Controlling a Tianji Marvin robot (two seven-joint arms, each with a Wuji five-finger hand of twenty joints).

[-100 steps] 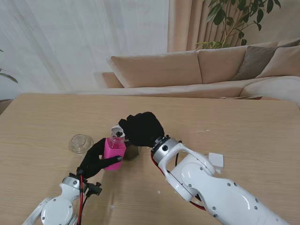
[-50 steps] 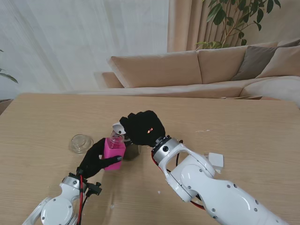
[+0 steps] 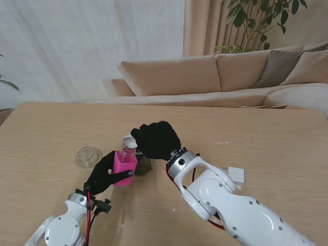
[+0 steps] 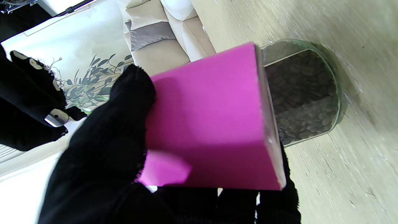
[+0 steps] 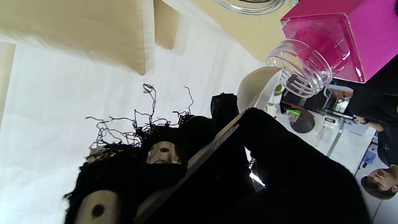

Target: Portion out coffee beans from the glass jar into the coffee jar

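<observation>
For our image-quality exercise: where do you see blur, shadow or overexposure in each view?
Left wrist view: the table grain is smeared, and a shadow crosses the pink jar. Right wrist view: the bright background is washed out. Stand view: even light, sharp.

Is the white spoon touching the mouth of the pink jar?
Cannot tell. In the right wrist view the white spoon bowl meets the clear threaded mouth of the pink jar with no visible gap, but that could be overlap.
</observation>
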